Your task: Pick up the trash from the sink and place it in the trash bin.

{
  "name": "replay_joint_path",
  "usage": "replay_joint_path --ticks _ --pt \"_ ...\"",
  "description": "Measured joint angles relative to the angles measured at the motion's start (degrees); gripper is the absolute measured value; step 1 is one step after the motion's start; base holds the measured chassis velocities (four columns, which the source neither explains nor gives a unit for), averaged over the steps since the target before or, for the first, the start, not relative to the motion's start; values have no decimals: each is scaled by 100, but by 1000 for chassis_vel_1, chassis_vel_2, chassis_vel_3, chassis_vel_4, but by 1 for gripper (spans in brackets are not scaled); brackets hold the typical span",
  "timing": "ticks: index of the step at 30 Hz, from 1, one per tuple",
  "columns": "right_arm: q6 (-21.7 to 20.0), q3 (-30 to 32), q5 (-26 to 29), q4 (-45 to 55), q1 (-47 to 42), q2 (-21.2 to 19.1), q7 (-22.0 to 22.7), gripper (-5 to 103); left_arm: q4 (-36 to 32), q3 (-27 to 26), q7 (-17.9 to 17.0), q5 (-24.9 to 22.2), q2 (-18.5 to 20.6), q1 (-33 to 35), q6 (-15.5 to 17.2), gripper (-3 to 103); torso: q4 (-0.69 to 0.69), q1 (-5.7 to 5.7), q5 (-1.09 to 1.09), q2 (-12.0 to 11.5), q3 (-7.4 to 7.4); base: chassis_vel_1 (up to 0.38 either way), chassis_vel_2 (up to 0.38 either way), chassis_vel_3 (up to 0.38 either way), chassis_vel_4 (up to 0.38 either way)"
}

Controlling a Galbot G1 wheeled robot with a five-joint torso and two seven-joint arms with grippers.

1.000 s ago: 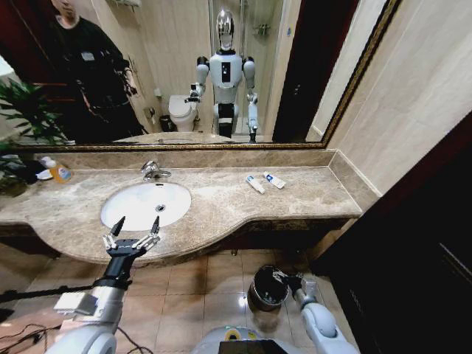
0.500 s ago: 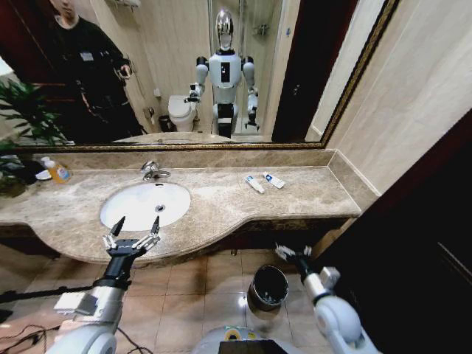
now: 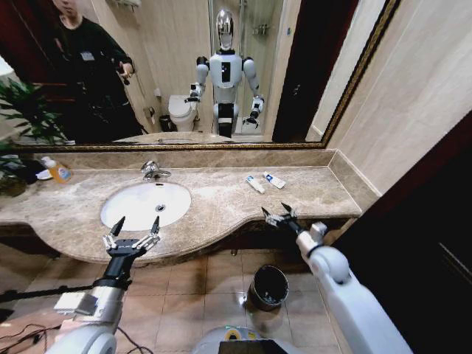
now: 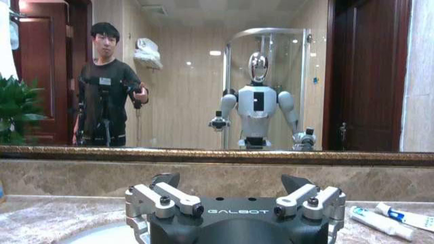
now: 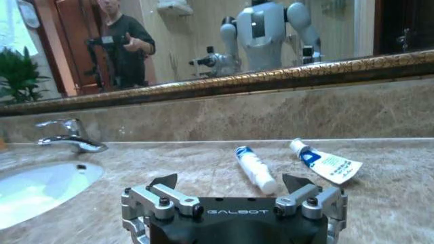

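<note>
1. Beige marble countertop (image 3: 221,203) carries two small white tubes with blue marks (image 3: 255,184) (image 5: 256,169), lying side by side, apart from each other, near the mirror wall, well right of the white oval sink (image 3: 145,204).
2. Right gripper (image 3: 278,215) hangs at the counter's front edge facing the tubes, fingers spread, apparently empty.
3. Left gripper (image 3: 133,234), fingers spread, waits at the sink's front rim.
4. Small round dark trash bin (image 3: 268,286) stands on open floor tiles below the counter's edge.

I'm holding the left gripper (image 3: 135,224) out high, fingers spread, while extending the right gripper (image 3: 276,214) forward, empty.
</note>
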Motion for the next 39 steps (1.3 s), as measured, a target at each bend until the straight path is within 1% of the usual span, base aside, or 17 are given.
replay_joint_path --ticks 2,3,5,11,12,14,23,25,27,29,31,32,34,35,37,38,39 --pt "-158 -143 88 -359 414 12 -54 100 0 0 0 0 0 0 0 100 0 0 2 0 0 0 0 0 0" --pt "-158 -143 88 -359 414 12 -54 100 0 0 0 0 0 0 0 100 0 0 2 0 0 0 0 0 0" --pt "-290 -262 155 -741 787 17 -199 100 0 1 2 0 0 0 0 100 -1 -1 1 0 0 0 0 0 0" --pt "-357 -532 107 -1918 1860 -19 -692 100 0 0 0 0 0 0 0 100 0 0 0 0 0 0 0 0 0" --pt "-357 -532 107 -1918 1860 -19 -692 100 0 0 0 0 0 0 0 100 0 0 0 0 0 0 0 0 0" --pt "-362 -640 83 -2325 2234 -20 -835 100 0 0 0 0 0 0 0 100 0 0 0 0 0 0 0 0 0" --pt "-393 -1122 35 -3240 2989 110 -982 100 0 0 0 0 0 0 0 100 0 0 0 0 0 0 0 0 0" --pt "-400 -1162 22 -3316 3040 151 -983 103 0 0 0 0 0 0 0 100 0 0 1 0 0 0 0 0 0" --pt "-411 -1227 -18 -3430 3094 212 -983 98 0 0 0 0 0 0 0 100 0 0 0 0 -1 0 0 0 0" --pt "-408 -1249 -52 -3482 3109 234 -983 96 0 0 0 0 0 0 0 100 0 -1 1 0 -1 0 0 0 0" --pt "-382 -1271 -103 -3556 3128 259 -965 89 0 0 0 0 0 0 0 100 -1 -1 0 0 -1 0 0 0 0" --pt "-382 -1271 -103 -3556 3128 259 -965 89 0 0 0 0 0 0 0 100 -1 -1 0 0 -1 0 0 0 0" --pt "-353 -1295 -157 -3630 3145 287 -919 79 0 0 0 0 0 0 0 100 0 -1 1 0 -1 0 0 0 0" --pt "-337 -1304 -178 -3647 3146 292 -897 79 0 0 0 0 0 0 0 100 0 -1 1 0 -1 0 0 0 0" --pt "-313 -1321 -196 -3659 3145 297 -830 68 0 0 0 0 0 0 0 100 -1 -1 1 0 -1 0 0 0 0" --pt "-313 -1321 -196 -3659 3145 297 -830 68 0 0 0 0 0 0 0 100 -1 -1 1 0 -1 0 0 0 0" --pt "-306 -1322 -199 -3658 3142 297 -815 62 0 0 0 0 0 0 0 100 -1 -1 0 0 -1 0 0 0 0"
